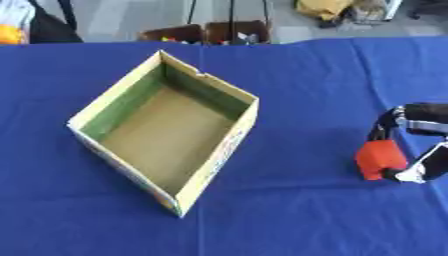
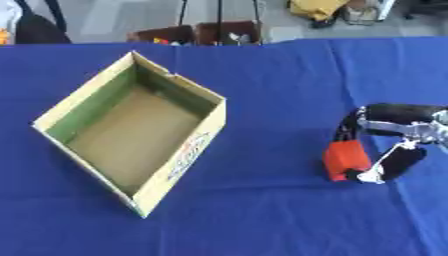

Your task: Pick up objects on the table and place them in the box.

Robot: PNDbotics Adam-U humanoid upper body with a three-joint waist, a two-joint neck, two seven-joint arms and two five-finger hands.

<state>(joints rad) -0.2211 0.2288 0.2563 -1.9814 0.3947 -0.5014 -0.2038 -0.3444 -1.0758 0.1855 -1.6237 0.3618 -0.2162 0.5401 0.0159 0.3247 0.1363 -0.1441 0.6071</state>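
Observation:
An open cardboard box [image 1: 229,149] with a green inner wall and a bare brown floor sits left of centre on the blue tablecloth. A red block [image 2: 344,159] lies on the cloth at the right. My right hand [image 2: 395,131] comes in from the right edge, its fingers [image 2: 348,128] curled over the block's far side and the thumb [image 2: 385,167] against its near side, so it pinches the block. I see nothing inside the box. My left hand does not appear.
Blue cloth [image 1: 297,220] covers the whole table. Beyond the far edge stand brown crates [image 1: 210,33] with small items, a dark bag [image 1: 48,27] at the left and a yellow object [image 1: 325,8] on the floor.

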